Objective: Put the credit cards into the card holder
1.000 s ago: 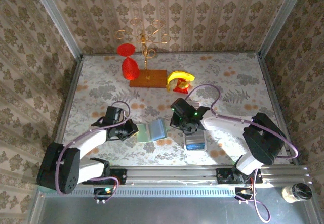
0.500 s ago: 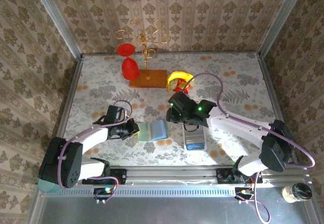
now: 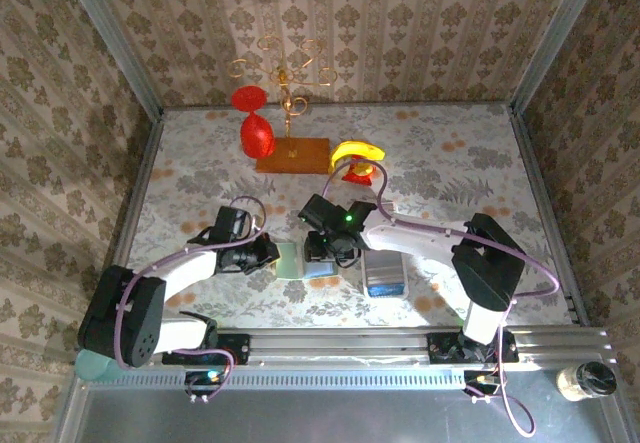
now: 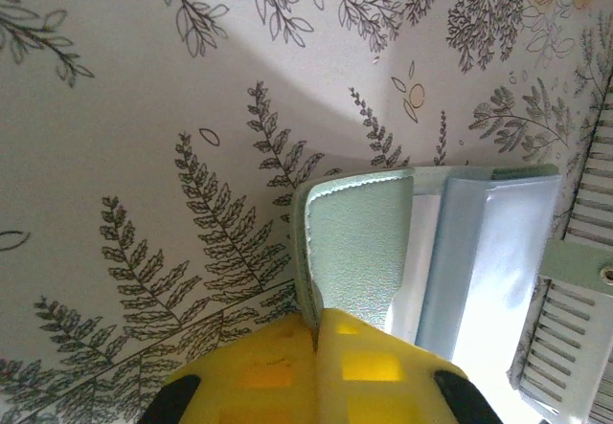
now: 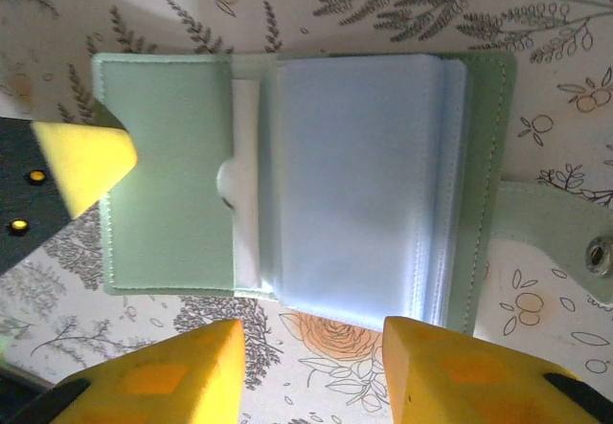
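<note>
**Operator:** What am I looking at, nearest first?

**Inspector:** Nearest you, the white tray (image 3: 386,266) is sitting on the counter (image 3: 200,183). A bluish flat shape at its near end is probably one of the credit cards (image 3: 386,285), though it is showing too small to confirm. Just left of the tray, the card holder (image 3: 290,260) is lying open. Your left end effector (image 4: 316,323) is pinching the holder's outer cover edge, fingers together on it. Your right end effector (image 5: 306,326) is hovering over the clear sleeves (image 5: 354,185), fingers apart and carrying nothing.

**Operator:** Which step am I on?

**Inspector:** In my judgement you are standing between cards: the holder is pinned open and no card is in hand. Next you are needing the right arm over the holder to work on its clear sleeves. Meanwhile the left should be holding the cover flat, so the sleeves are staying in place.
</note>
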Motion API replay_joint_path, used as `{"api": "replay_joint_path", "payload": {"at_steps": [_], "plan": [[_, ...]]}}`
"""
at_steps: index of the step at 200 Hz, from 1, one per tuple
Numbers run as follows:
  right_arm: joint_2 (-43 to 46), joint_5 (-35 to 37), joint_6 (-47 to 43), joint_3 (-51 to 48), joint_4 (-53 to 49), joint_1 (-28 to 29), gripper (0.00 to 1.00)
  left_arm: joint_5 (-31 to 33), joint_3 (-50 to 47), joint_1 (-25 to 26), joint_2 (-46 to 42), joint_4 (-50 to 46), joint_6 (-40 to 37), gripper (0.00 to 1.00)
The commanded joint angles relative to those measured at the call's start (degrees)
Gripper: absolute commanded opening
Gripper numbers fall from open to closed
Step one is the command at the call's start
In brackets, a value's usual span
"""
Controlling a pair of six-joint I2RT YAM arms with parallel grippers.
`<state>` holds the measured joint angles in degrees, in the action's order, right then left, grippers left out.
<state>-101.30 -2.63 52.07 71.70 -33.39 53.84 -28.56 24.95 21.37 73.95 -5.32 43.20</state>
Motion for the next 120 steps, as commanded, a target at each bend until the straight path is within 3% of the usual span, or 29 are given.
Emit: {"api": "replay_joint_path", "payload": {"at_steps": [1,120], "plan": [[-1.6,-0.4,1.5,-0.8,0.1,0.0,0.43,-0.4,1.6,0.4,1.3,1.0,-1.1,0.0],[-5.7,-1.4,3.7,-2.7,4.4,0.1,0.43,-0.7,2.0,1.8,1.5,1.2,-0.5,0.0]]}}
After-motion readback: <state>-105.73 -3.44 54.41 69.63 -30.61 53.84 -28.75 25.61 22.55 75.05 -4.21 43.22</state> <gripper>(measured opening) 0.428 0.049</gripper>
